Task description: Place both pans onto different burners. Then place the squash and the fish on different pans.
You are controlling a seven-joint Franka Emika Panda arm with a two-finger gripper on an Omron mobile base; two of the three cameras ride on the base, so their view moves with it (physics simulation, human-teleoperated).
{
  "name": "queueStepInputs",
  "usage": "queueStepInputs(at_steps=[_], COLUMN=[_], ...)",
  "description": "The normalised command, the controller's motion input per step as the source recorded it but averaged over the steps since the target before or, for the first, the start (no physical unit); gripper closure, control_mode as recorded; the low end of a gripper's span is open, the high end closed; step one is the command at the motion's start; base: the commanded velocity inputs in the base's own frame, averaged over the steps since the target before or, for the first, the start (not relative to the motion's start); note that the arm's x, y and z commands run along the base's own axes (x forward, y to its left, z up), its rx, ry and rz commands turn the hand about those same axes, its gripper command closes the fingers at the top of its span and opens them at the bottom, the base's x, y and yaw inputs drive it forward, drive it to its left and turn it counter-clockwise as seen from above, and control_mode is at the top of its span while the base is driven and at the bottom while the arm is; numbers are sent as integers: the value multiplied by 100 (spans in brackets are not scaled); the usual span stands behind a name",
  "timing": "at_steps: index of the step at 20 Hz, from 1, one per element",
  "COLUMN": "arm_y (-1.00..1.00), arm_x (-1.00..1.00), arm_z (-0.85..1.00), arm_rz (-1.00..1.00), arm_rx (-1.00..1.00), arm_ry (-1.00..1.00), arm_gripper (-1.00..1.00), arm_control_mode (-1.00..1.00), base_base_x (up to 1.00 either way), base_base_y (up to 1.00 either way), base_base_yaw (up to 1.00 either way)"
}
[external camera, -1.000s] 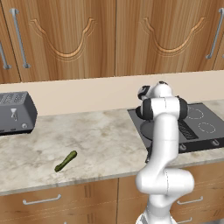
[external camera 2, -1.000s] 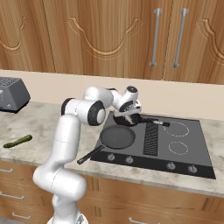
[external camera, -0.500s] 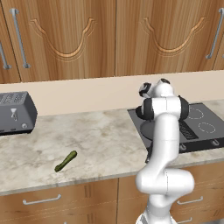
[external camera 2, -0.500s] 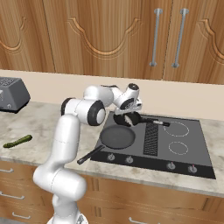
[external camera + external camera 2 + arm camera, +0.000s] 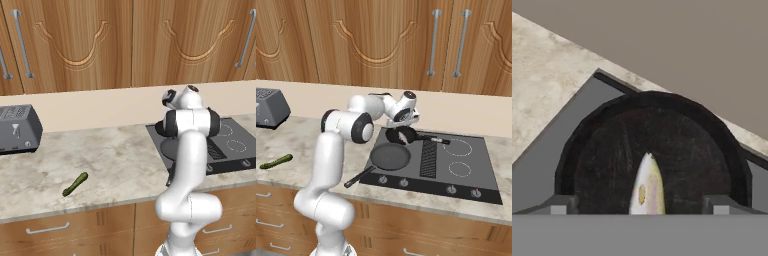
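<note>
- My pincer (image 5: 640, 210) is spread wide with nothing in it, hanging right over the small pan (image 5: 649, 150); the two stubby grey fingertips (image 5: 559, 205) sit well apart on either side of the fish.
- The fish (image 5: 646, 187) lies flat on the floor of that small pan, a pale silvery sliver with a pointy end and a yellowish streak down it.
- The small pan is round, matte black and a bit scuffed-looking inside, at the back left of the smooth dark grey cooktop (image 5: 476, 182).
- The wider pan (image 5: 390, 156) sits in front of it, shallow and black, its long straight handle pointing off toward the counter edge.
- The squash (image 5: 75, 184) is slim, dark green and slightly curved, lying on the mottled beige stone counter (image 5: 115, 160), well away from the cooktop.
- A boxy grey toaster (image 5: 17, 129) stands far left.
</note>
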Motion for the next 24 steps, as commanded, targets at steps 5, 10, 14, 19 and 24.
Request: queueStepInputs(at_steps=[5,10,14,19,24], arm_y=[23,62,62,43,31], arm_x=[-59,-35,-44,-44,-24], arm_z=[0,0,3,5,0], arm_rz=[-10,-16,-20,-16,-11], arm_rx=[-1,-4,-2,4,6], arm_ry=[-3,-4,-6,-3,4], arm_gripper=[-100,-100,-100,-100,-100], arm_control_mode=[-100,-100,-100,-100,-100], base_base_x=[0,0,0,0,0], base_base_y=[0,0,0,0,0], base_base_yaw=[0,0,0,0,0])
